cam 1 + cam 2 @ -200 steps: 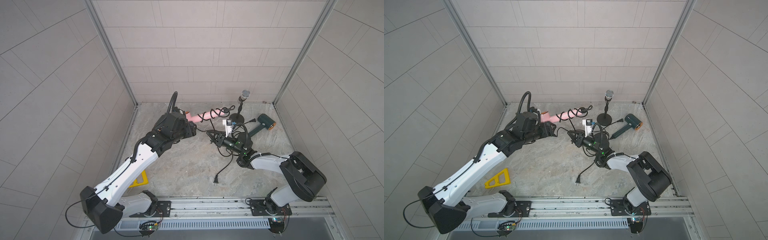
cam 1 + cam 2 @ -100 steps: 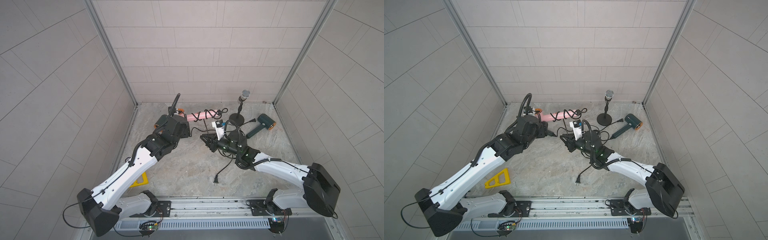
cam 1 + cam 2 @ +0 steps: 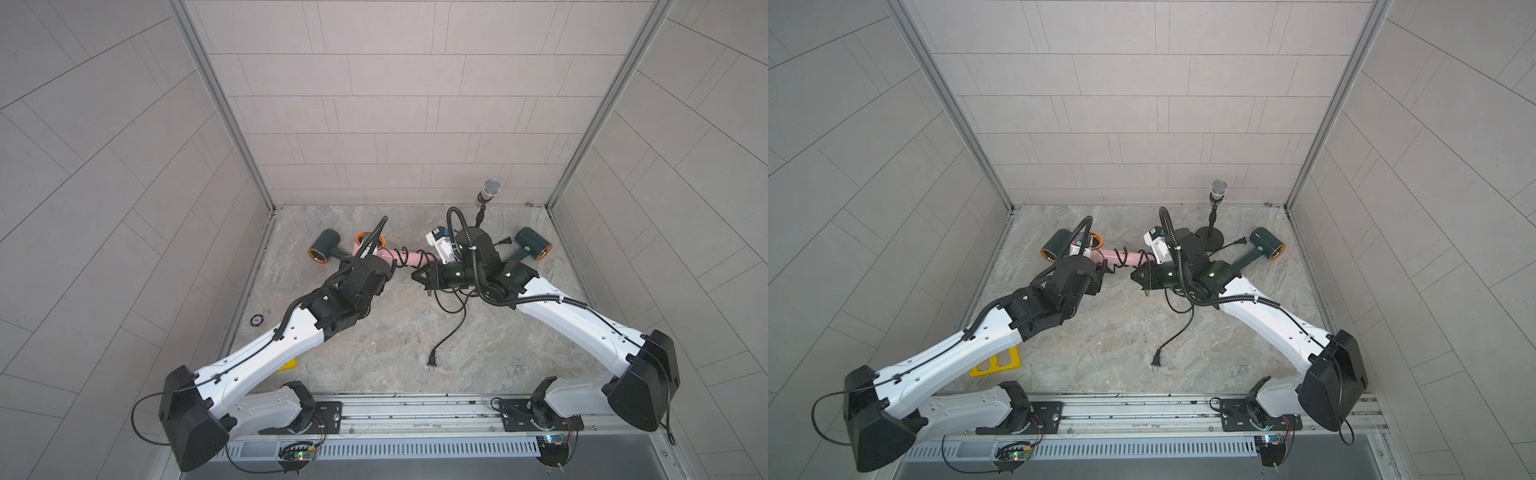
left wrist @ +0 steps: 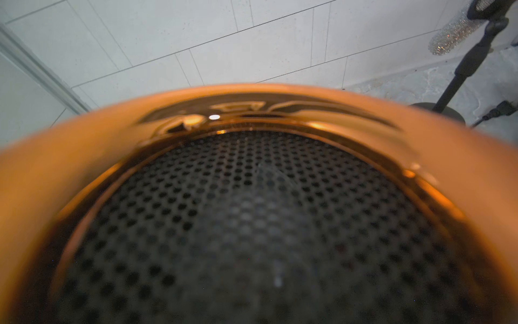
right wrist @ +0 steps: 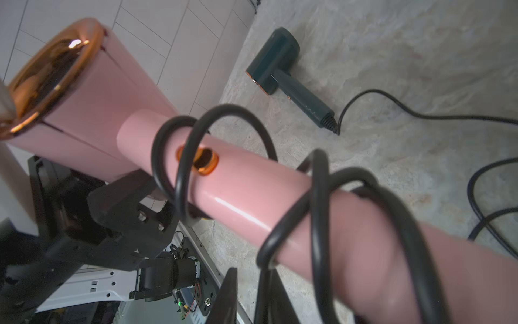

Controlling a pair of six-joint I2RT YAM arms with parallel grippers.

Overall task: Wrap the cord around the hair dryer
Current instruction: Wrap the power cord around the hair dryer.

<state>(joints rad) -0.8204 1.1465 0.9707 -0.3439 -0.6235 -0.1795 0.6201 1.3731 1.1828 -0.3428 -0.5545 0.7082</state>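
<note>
The pink hair dryer (image 3: 410, 257) hangs level above the floor, shown in both top views with its handle (image 3: 1130, 257) pointing right. My left gripper (image 3: 384, 262) is shut on its head; its black fingers (image 5: 120, 202) clamp the pink barrel. The black cord (image 5: 319, 196) coils loosely around the handle in several loops. At the handle's end my right gripper (image 3: 415, 276) is partly open around the cord, which runs between its fingers (image 5: 229, 294). The rest of the cord trails over the floor to the plug (image 3: 432, 358). The left wrist view is filled by the dryer's copper-rimmed mesh (image 4: 252, 224).
Two dark green hair dryers lie at the back, one on the left (image 3: 324, 249) and one on the right (image 3: 532, 246), the latter with its own cord. A microphone on a stand (image 3: 1217, 189) rises behind my right arm. A yellow piece (image 3: 996, 363) lies under the left arm.
The left arm has brought the dryer down and toward the front, uncovering the left green dryer. The right arm has stretched out and its gripper has stayed in about the same place with the cord.
</note>
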